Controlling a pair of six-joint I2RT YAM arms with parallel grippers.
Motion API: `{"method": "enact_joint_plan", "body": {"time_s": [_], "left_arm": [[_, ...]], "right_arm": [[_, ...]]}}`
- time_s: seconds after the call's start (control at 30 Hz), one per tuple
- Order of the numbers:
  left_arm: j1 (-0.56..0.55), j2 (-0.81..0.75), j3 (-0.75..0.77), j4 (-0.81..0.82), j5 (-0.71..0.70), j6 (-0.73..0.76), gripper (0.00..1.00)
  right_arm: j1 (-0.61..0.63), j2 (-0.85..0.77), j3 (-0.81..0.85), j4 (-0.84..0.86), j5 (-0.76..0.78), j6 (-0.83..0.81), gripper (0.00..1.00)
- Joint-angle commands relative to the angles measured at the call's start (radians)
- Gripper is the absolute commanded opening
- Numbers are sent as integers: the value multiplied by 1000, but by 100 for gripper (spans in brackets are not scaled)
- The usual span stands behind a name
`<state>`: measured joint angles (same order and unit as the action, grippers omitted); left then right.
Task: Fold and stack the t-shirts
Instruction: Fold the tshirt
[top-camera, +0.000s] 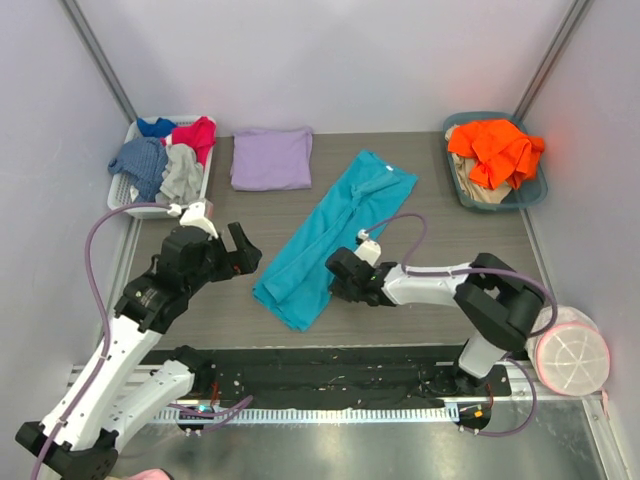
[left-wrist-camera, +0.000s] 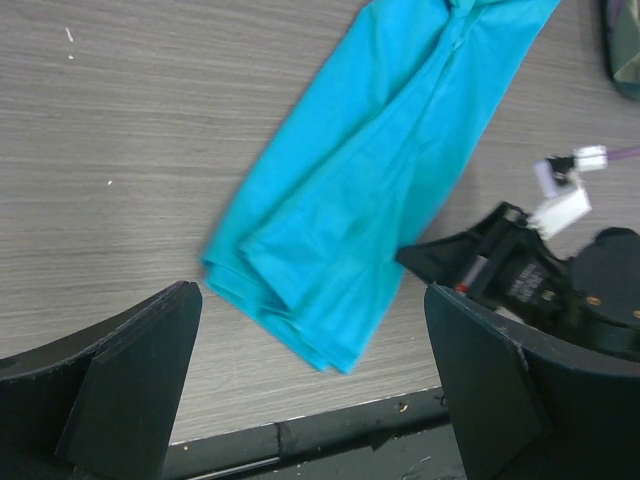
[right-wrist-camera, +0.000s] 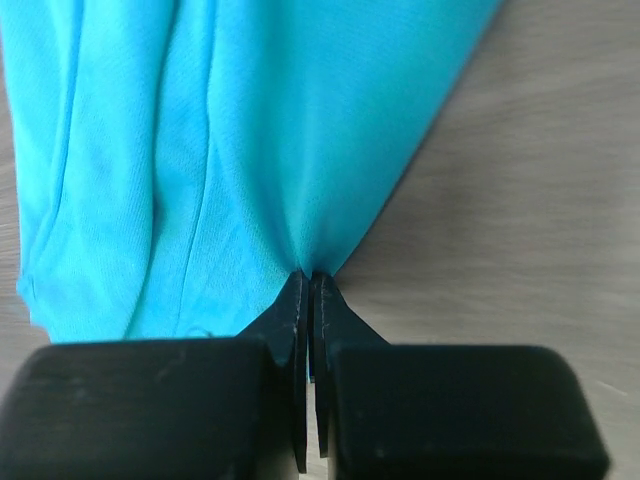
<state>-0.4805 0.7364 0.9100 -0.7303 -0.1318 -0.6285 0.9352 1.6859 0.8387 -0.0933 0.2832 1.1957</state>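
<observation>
The right gripper is pinched tight on the near right edge of the teal-turquoise cloth t-shirt, its two black fingers pressed together with a fold of fabric gathered between their tips, low against the grey wood-grain table. From that grip the shirt stretches away as a long, narrow, creased strip lying diagonally across the middle of the table, its near end towards the left arm and its far end towards the right rear. The left gripper hovers just left of the shirt's near end with its jaws spread wide, holding nothing. Farther back, the pale lavender cloth t-shirt lies folded into a neat rectangle, apart from the teal one. A white slotted basket with red, blue and grey garments sits at the rear left, and a blue-green bin with a bright orange garment at the rear right.
</observation>
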Motion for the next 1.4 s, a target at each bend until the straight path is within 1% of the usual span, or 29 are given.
{"method": "enact_joint_plan", "body": {"time_s": [0.0, 0.13, 0.23, 0.3, 0.33, 0.4, 0.43, 0.47, 0.5, 0.57, 0.6, 0.67, 0.77, 0.93, 1.07, 1.2, 1.23, 1.3, 1.37], "left_arm": [[-4, -11, -36, -4, -3, -20, 100], [-3, -6, -101, 22, 37, -63, 100], [-10, 3, -164, 57, 69, -99, 100], [-38, 14, -215, 98, 77, -120, 100], [-55, 18, -230, 114, 64, -128, 100], [-130, 40, -266, 152, 28, -146, 98], [-162, 49, -276, 164, -20, -163, 97], [-223, 63, -287, 186, -41, -171, 96], [-252, 81, -292, 199, -60, -178, 93], [-317, 142, -293, 235, -90, -201, 92], [-334, 165, -290, 247, -98, -206, 87], [-380, 230, -270, 273, -144, -206, 82], [-412, 323, -229, 284, -207, -177, 82], [-440, 489, -163, 313, -259, -140, 81], [-464, 515, -137, 371, -243, -142, 80], [-469, 520, -140, 474, -157, -146, 76], [-474, 521, -140, 488, -144, -148, 74], [-497, 547, -137, 514, -134, -149, 74], [-507, 567, -137, 529, -124, -152, 74]], "right_arm": [[-18, -145, -104, -195, 112, -25, 1], [-32, -284, -138, -340, 188, -62, 1], [-48, -366, -145, -407, 220, -85, 1], [-68, -397, -151, -424, 221, -110, 1], [-73, -419, -153, -428, 218, -119, 1], [-82, -431, -158, -431, 211, -133, 1], [-90, -434, -158, -433, 206, -134, 1], [-95, -433, -159, -431, 202, -134, 1], [-95, -430, -159, -431, 194, -136, 1], [-96, -413, -158, -428, 185, -133, 1], [-96, -407, -159, -425, 177, -134, 1], [-96, -393, -158, -416, 166, -134, 1], [-96, -391, -164, -399, 151, -134, 1], [-98, -393, -174, -384, 136, -131, 1], [-96, -394, -193, -378, 131, -125, 1], [-96, -396, -208, -368, 129, -116, 1], [-95, -394, -210, -368, 126, -116, 1], [-95, -394, -211, -365, 125, -117, 1], [-96, -396, -205, -364, 119, -125, 7]]}}
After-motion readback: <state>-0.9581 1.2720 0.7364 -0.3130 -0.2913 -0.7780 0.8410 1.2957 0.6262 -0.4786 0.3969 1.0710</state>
